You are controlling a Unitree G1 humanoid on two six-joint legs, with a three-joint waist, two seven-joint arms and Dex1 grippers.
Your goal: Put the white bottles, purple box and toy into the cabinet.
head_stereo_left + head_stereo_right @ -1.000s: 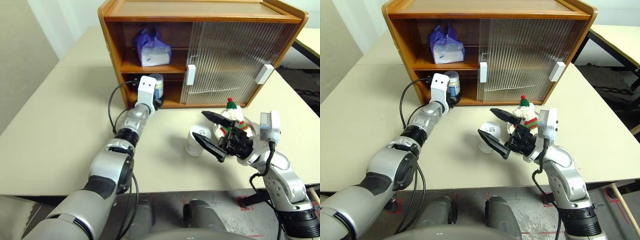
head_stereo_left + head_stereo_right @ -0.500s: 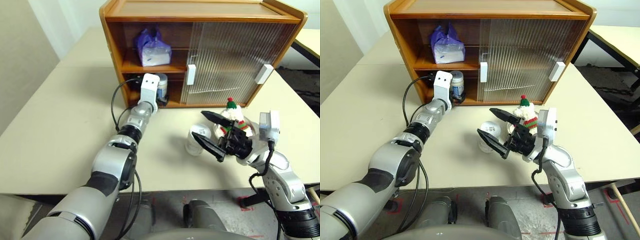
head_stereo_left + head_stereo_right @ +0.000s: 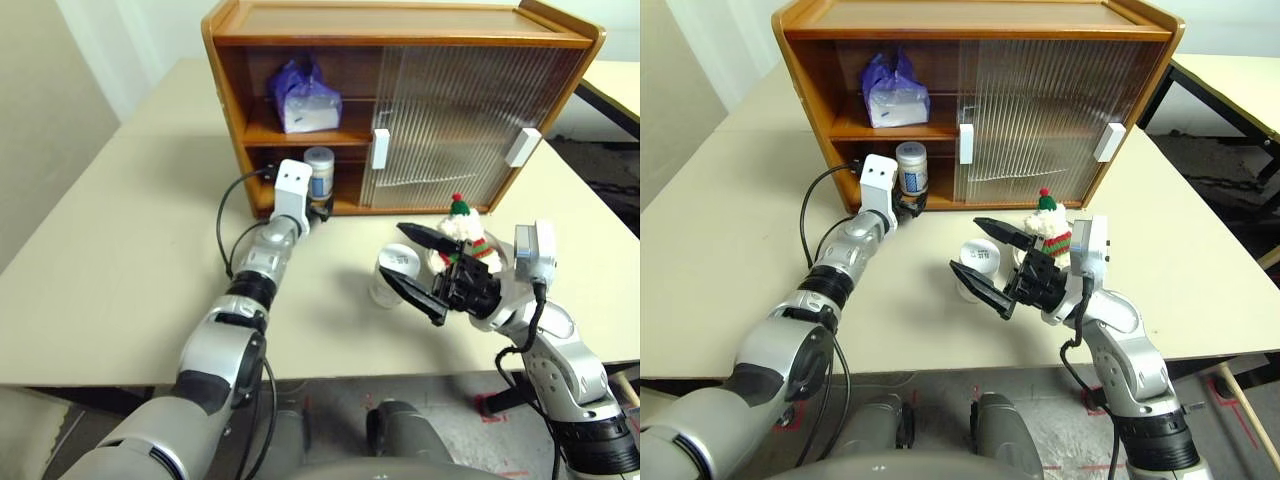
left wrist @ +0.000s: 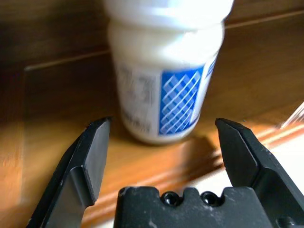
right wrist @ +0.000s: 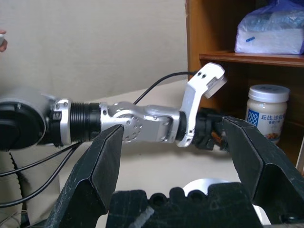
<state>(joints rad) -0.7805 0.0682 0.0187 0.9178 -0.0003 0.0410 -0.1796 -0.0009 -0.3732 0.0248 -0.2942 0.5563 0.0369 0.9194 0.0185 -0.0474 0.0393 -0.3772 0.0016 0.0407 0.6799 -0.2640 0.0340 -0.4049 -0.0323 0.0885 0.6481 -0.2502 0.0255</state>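
The brown cabinet [image 3: 400, 22] stands at the back of the table with its left half open. On its upper shelf lies the purple box [image 3: 305, 95]. One white bottle [image 3: 319, 170] stands upright on the lower shelf. My left gripper [image 4: 161, 122] is open just in front of that bottle, which is apart from both fingers. A second white bottle [image 3: 380, 290] stands on the table. My right gripper [image 3: 394, 252] hovers open over it, holding nothing. The toy [image 3: 465, 232] stands just behind the right gripper, in front of the cabinet.
Ribbed sliding doors with white handles [image 3: 381, 148] cover the cabinet's right half. The beige table [image 3: 120, 250] stretches wide to the left and front. A black cable [image 3: 228, 205] loops beside my left forearm.
My left gripper has opened and drawn back slightly from the bottle, which stays standing on the lower shelf. The right arm has not moved.
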